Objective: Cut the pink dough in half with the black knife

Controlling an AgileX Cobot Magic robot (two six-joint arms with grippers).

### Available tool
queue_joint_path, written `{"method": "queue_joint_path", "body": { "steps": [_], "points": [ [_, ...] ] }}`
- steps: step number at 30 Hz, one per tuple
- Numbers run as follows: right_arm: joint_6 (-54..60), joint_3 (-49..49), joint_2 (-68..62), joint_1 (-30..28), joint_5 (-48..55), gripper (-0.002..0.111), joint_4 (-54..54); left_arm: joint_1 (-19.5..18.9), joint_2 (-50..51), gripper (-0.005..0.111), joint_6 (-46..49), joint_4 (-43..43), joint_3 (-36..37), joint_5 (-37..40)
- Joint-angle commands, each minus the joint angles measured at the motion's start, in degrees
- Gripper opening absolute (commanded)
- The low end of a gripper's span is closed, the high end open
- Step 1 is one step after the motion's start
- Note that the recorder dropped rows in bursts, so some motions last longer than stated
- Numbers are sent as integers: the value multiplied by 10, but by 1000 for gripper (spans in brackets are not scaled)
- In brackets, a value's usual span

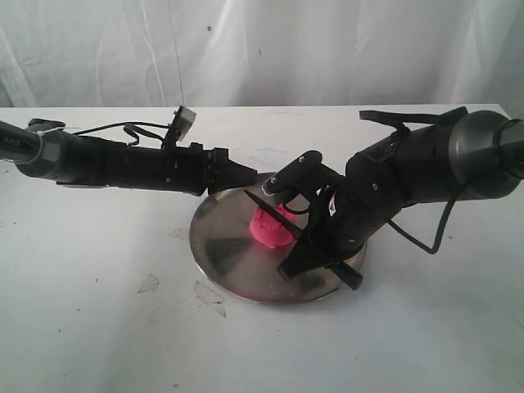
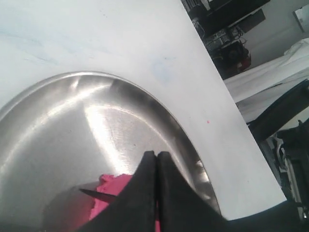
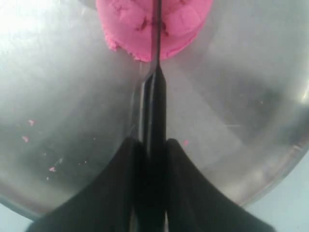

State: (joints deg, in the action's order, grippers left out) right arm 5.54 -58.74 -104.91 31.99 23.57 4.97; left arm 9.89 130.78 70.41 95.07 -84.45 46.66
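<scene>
The pink dough [image 1: 270, 229] sits as one lump near the middle of the steel plate [image 1: 225, 254]. My right gripper [image 1: 309, 246] is shut on the handle of the black knife [image 1: 264, 207], low over the plate's front right part. In the right wrist view the black knife [image 3: 155, 92] runs straight out from the gripper [image 3: 153, 142], and its blade lies across the middle of the pink dough [image 3: 125, 24]. How deep it sits I cannot tell. My left gripper [image 1: 247, 174] is shut and empty, hovering over the plate's far rim. Its wrist view shows the gripper [image 2: 155, 155], the dough [image 2: 108, 191] and the knife tip [image 2: 89, 193].
The plate [image 3: 251, 121] rests on a white table [image 1: 98, 311], with small pink crumbs [image 3: 29, 123] scattered on the steel. A white curtain [image 1: 262, 49] hangs behind the table. Faint stains [image 1: 209, 295] mark the tabletop in front of the plate.
</scene>
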Motion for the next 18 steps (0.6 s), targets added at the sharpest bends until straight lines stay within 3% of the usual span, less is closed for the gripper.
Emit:
{"method": "queue_joint_path", "body": {
  "steps": [1,18],
  "points": [
    [-2,1,0,0,4,0,0,2,-4,0,-2,-1,-3,4],
    [-2,0,0,0,1,0,-1,25,7,0,-16,-60,-3,-72]
  ]
}}
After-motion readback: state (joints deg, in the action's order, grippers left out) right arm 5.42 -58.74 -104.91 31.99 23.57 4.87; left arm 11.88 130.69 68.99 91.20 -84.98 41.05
